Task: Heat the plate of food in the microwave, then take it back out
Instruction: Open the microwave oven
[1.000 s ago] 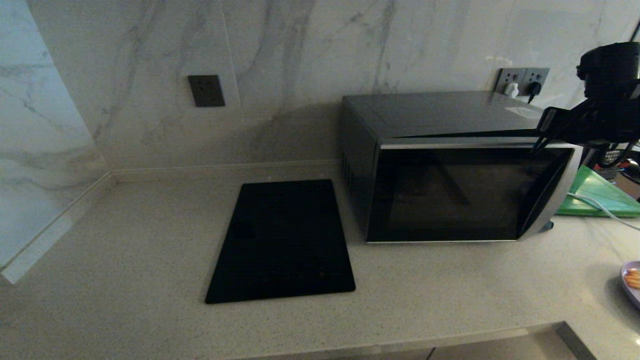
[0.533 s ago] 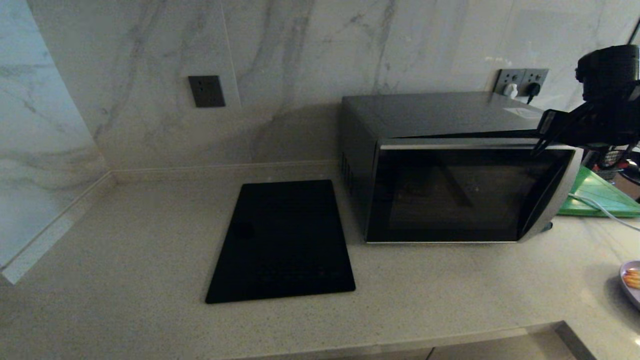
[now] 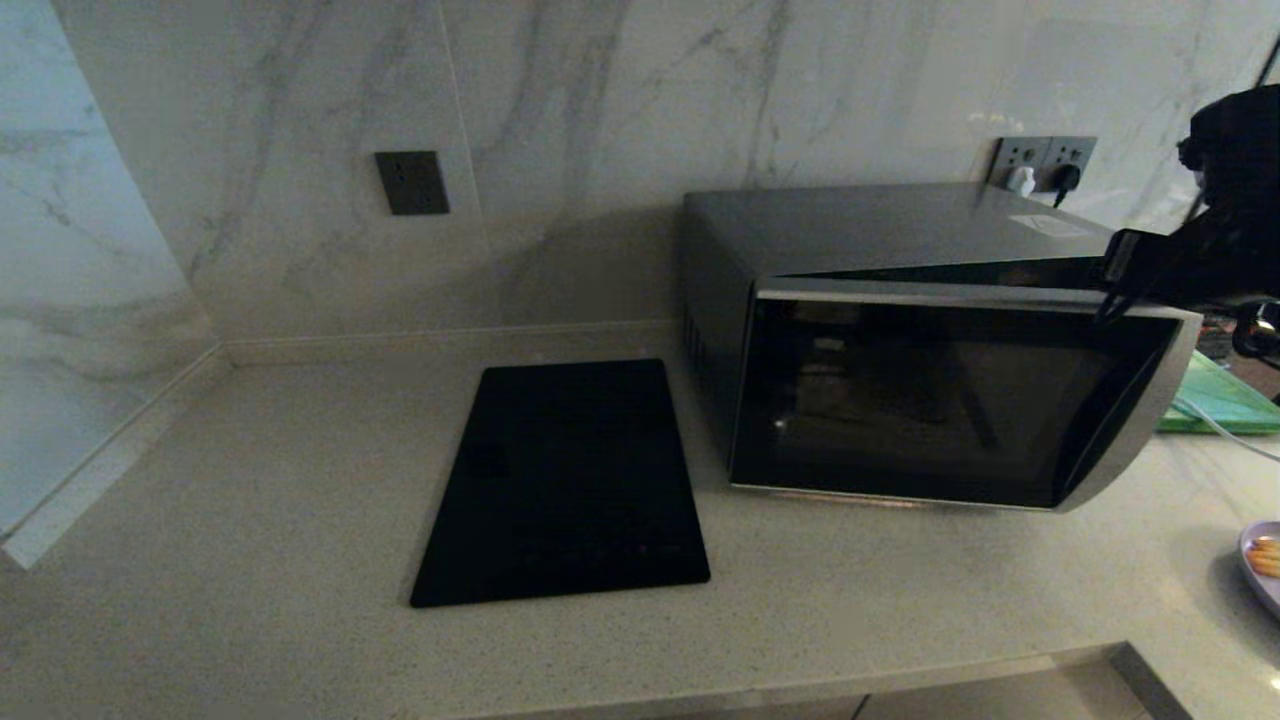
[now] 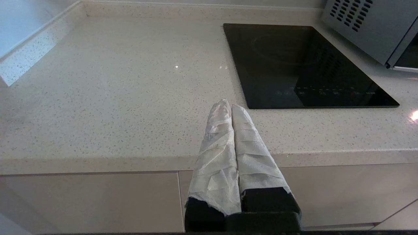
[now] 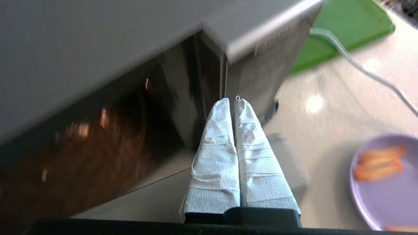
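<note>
Head view: the large silver-grey microwave (image 3: 940, 350) with its dark glass door stands on the pale speckled counter (image 3: 250, 480). The right gripper (image 3: 1112, 302), black, sits at the door's upper right corner, and the door stands slightly ajar there. A flat black rectangular panel (image 3: 565, 485) lies well to the gripper's left. The small lavender plate of food (image 3: 1265, 565) rests below the gripper at the counter's right edge.

Left wrist view: the left gripper (image 4: 227, 106), white-wrapped fingers pressed together and empty, hangs over the counter's front edge, the black panel just beyond.

Right wrist view: the right gripper's wrapped fingers (image 5: 217, 143) are together, gripping nothing, their tips at the door's edge; a flat green board (image 5: 339, 29) lies beyond.
</note>
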Available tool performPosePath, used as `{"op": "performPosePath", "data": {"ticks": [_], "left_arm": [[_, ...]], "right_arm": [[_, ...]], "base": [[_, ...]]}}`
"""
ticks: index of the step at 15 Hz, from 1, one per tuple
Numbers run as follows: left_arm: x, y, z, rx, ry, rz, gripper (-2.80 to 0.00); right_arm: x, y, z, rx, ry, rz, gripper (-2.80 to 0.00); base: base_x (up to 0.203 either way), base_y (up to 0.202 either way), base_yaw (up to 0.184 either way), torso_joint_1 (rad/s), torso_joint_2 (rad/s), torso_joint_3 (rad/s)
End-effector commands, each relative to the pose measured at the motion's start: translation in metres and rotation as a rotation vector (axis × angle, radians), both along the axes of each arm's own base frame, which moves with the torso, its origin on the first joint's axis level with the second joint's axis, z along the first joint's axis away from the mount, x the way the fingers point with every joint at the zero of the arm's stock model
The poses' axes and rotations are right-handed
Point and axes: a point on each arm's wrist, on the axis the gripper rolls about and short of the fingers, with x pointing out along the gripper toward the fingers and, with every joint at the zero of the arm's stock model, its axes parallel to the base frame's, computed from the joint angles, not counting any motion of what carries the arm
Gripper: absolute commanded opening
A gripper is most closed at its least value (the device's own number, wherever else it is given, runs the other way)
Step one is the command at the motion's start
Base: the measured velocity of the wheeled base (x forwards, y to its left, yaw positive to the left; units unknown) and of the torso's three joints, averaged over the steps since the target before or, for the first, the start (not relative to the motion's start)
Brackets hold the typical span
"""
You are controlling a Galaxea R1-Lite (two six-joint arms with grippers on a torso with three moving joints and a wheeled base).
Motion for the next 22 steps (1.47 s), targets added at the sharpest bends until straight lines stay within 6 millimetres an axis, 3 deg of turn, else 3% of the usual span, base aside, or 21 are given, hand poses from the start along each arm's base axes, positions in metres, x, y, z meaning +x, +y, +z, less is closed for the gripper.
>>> {"op": "performPosePath", "data": {"ticks": [1,8,12,22], "left_arm": [[0.000,0.000,0.000,-0.001,-0.001,0.001,-2.80],[0.000,0.000,0.000,-0.001,-0.001,0.001,-2.80],[0.000,0.000,0.000,-0.001,-0.001,0.001,-2.80],[0.000,0.000,0.000,-0.001,0.000,0.001,-2.80]], "right_arm": [[-0.024,0.007,0.011,0.000,-0.012,0.015,-2.80],[-0.093,0.046,0.021,-0.017,0.011,0.115,-2.80],[-0.135,0.071,0.016,-0.061,0.036,0.161,-2.80],[-0.192,0.105,0.003,-0.068,0.095,0.282,-2.80]], "base": [[0.000,0.000,0.000,0.000,0.00,0.000],[0.000,0.000,0.000,0.000,0.00,0.000],[0.000,0.000,0.000,0.000,0.00,0.000],[0.000,0.000,0.000,0.000,0.00,0.000]]}}
